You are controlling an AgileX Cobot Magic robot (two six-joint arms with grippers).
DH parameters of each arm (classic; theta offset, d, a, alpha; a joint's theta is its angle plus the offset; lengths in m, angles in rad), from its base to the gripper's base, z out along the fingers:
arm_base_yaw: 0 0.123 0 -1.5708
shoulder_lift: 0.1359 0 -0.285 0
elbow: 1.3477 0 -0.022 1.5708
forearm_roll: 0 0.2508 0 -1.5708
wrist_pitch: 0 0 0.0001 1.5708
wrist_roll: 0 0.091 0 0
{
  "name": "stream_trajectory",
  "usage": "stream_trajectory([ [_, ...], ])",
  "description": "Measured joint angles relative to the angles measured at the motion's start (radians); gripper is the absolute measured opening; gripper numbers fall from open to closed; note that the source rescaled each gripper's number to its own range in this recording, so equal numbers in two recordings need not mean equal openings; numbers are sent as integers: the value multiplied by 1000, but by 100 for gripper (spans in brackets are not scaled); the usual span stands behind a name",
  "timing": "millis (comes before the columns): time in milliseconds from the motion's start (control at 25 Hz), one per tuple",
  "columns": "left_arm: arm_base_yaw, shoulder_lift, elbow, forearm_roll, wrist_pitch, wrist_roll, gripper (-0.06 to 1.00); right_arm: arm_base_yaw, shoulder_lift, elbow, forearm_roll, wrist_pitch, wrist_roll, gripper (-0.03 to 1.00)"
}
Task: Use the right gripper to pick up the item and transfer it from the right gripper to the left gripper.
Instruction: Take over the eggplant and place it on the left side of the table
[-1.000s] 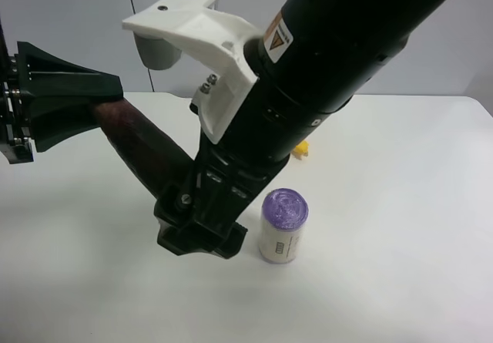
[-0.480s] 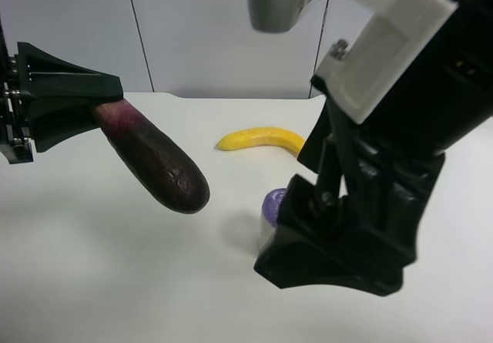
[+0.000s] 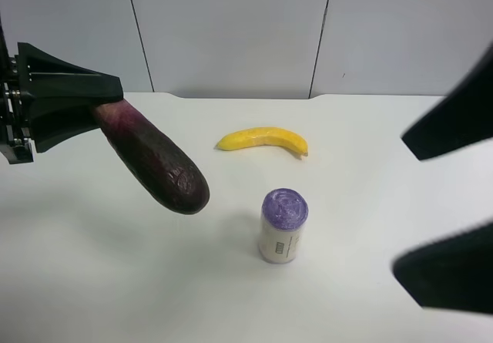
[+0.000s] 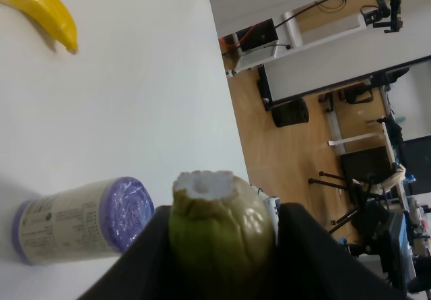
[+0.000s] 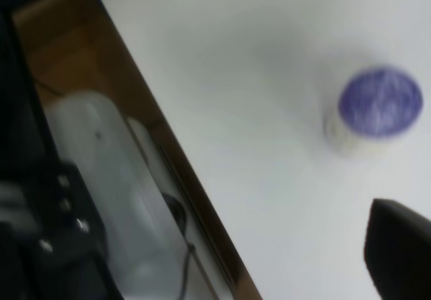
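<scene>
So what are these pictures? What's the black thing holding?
This is a robot with two arms; each ends in a gripper, a claw with two fingers. One picture comes from a camera up high, looking down at a white table. The other two come from cameras on the wrists. On the table are a yellow banana and an upright white cylinder with a purple lid. The left gripper is shut on the stem end of a toy eggplant, holding it out over the table. The right gripper, the big black shapes at the high picture's edge, is open and empty.
</scene>
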Motion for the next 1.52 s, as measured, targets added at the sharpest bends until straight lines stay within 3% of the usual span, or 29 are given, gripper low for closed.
stream_trajectory([
  [400,0,0,0,11,1,1,1,0,-481,446,-165,-4,95,100],
  [760,0,0,0,15,1,2,1,0,-637,511,-172,-131,136,100],
  [1200,0,0,0,16,1,3,1,-2,-637,513,-172,-137,137,100],
  [1320,0,0,0,16,3,3,1,-58,-638,513,-166,-137,137,100],
  [1520,0,0,0,16,6,3,1,-270,-694,513,-166,-137,137,100],
])
